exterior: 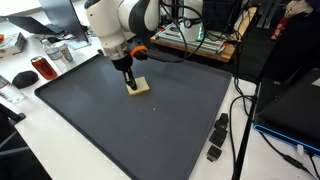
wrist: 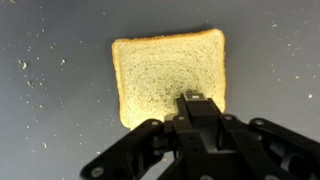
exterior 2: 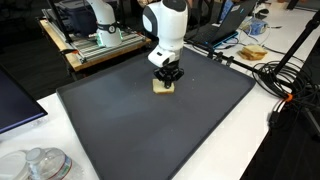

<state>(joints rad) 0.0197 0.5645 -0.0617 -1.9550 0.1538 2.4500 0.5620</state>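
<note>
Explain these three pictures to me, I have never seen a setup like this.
This is a white robot arm with a black two-fingered gripper at its end. Two pictures come from cameras outside the robot, looking at the scene from different places. The third comes from a camera on the wrist, looking down past the gripper. A large dark mat is spread out under the arm, and a slice of bread lies on it. The gripper is shut, with its tips over the face of the slice. Whether it actually pinches the bread, I cannot tell.
</note>
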